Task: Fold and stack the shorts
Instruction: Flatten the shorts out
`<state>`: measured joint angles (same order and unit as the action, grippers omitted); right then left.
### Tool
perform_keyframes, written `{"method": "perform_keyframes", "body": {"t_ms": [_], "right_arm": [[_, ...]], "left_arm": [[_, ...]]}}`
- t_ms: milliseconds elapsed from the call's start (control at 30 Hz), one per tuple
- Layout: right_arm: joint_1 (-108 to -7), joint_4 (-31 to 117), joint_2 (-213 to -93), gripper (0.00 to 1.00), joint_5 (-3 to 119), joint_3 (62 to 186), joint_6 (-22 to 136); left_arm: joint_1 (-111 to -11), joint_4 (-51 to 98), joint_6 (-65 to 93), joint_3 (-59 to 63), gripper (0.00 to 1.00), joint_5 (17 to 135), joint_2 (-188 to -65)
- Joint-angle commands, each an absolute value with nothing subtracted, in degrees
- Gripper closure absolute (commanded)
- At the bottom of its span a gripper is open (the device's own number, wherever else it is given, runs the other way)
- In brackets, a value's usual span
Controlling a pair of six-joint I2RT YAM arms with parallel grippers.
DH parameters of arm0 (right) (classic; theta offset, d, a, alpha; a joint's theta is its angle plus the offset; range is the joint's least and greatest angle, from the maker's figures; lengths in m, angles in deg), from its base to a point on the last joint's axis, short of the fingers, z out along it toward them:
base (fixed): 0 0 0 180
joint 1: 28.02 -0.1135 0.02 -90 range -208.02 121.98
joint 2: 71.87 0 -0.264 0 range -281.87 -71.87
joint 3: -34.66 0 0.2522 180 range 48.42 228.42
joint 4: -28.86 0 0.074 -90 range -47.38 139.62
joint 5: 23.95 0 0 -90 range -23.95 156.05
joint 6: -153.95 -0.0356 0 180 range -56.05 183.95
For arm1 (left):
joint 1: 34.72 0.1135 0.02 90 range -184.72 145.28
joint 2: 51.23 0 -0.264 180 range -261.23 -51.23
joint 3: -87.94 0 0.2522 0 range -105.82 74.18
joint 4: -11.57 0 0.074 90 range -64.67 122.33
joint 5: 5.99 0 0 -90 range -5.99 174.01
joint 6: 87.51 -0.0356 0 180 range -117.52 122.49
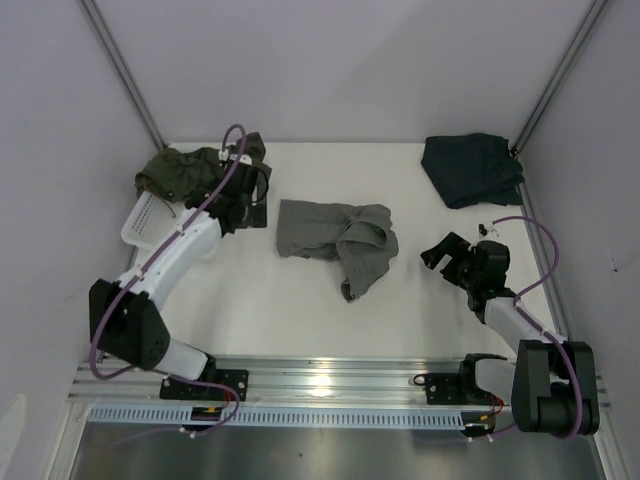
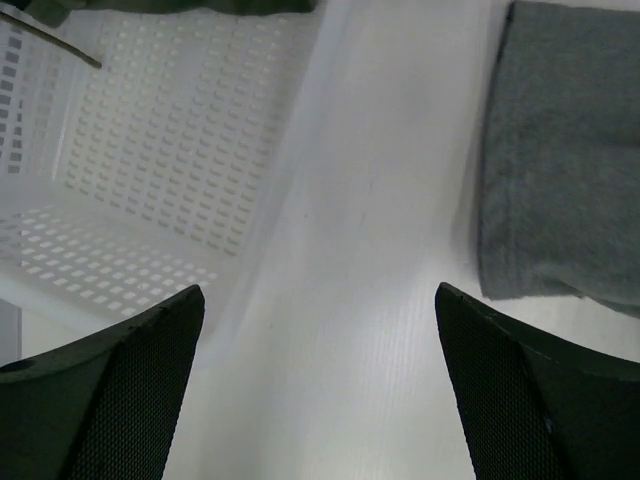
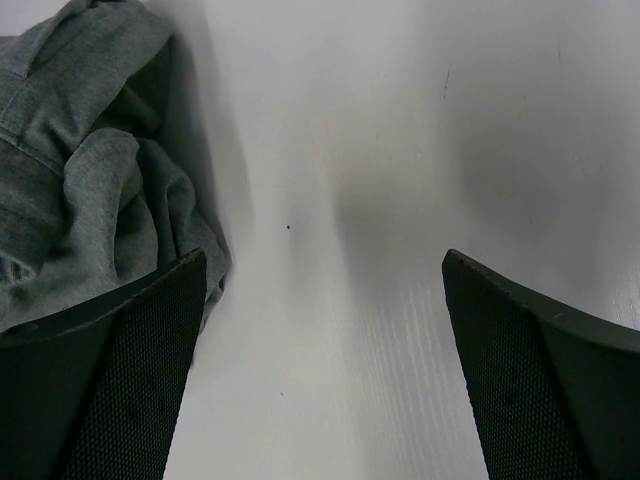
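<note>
Here, my right gripper (image 3: 325,265) stands wide open over the table (image 3: 400,150), holding nothing, with the grey shorts (image 3: 80,150) bunched at its left. My left gripper (image 2: 320,300) is equally wide and empty, between those shorts and the white basket (image 2: 150,150). The grey pair lies mid-table, long axis left to right. Farther off, olive shorts (image 1: 190,168) heap over the basket's far end. Only the overhead view shows the navy shorts (image 1: 470,168) in the far right corner.

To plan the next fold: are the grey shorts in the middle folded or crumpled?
Crumpled, not folded. The grey shorts lie on the table with one part flat and the other bunched in wrinkles.
</note>
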<state>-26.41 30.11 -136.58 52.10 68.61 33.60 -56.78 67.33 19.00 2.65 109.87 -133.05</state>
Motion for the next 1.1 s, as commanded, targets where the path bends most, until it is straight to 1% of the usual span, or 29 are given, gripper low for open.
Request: {"method": "perform_keyframes", "body": {"t_ms": [0,33,67,167,233,300,333,367,433,467,500,567,667,700,967,1067], "right_arm": [[-26.4,28.6,-136.2,0.01,51.8,70.0,34.1],[-26.4,28.5,-136.2,0.01,51.6,70.0,34.2],[-26.4,28.4,-136.1,0.01,51.6,70.0,34.2],[-26.4,28.5,-136.1,0.01,51.6,70.0,34.1],[-26.4,28.6,-136.0,0.00,51.6,70.0,34.2],[-26.3,28.6,-135.9,0.01,51.6,70.0,34.2],[-26.3,28.6,-135.9,0.00,51.5,70.0,34.1],[-26.3,28.5,-135.9,0.01,51.3,69.9,34.0],[-26.3,28.3,-136.2,0.01,51.1,70.0,34.0],[-26.3,28.3,-136.3,0.01,51.0,70.0,33.9],[-26.3,28.2,-136.6,0.01,50.8,70.0,33.8],[-26.3,28.1,-137.0,0.01,50.7,70.4,33.8],[-26.3,28.2,-137.7,0.01,50.7,70.7,33.8],[-26.3,28.2,-137.7,0.01,50.7,70.7,33.8],[-26.3,27.9,-138.6,0.01,50.6,71.0,33.6],[-26.3,28.1,-138.9,0.01,50.6,71.2,33.8]], "left_arm": [[-51.9,71.4,13.9,-0.9,0.03,109.2,-141.1],[-50.4,71.3,13.8,-2.8,0.05,108.6,-144.7],[-49.8,71.2,13.6,-3.2,0.09,107.8,-146.3],[-48.2,71.5,13.1,-6.5,0.13,105.5,-152.2],[-48.0,72.3,12.9,-8.4,0.14,105.0,-154.6],[-47.8,72.5,12.5,-9.2,0.24,104.8,-157.3],[-47.6,72.6,12.5,-9.7,0.31,104.9,-158.0],[-47.3,72.8,12.8,-10.8,0.45,105.3,-158.7],[-46.5,73.0,12.7,-11.9,0.58,105.6,-160.2],[-46.3,73.0,12.6,-13.5,0.71,106.1,-160.6],[-46.1,72.9,12.7,-13.9,0.79,107.1,-161.2],[-45.8,71.3,12.7,-16.1,1.00,108.2,-161.9],[-45.1,70.9,11.9,-19.9,1.00,111.2,-165.7],[-44.7,71.8,11.7,-24.0,1.00,111.6,-167.1],[-42.1,70.2,6.9,-38.1,1.00,109.6,-180.0],[-41.7,70.4,5.9,-44.4,1.00,111.4,-185.5]]}}
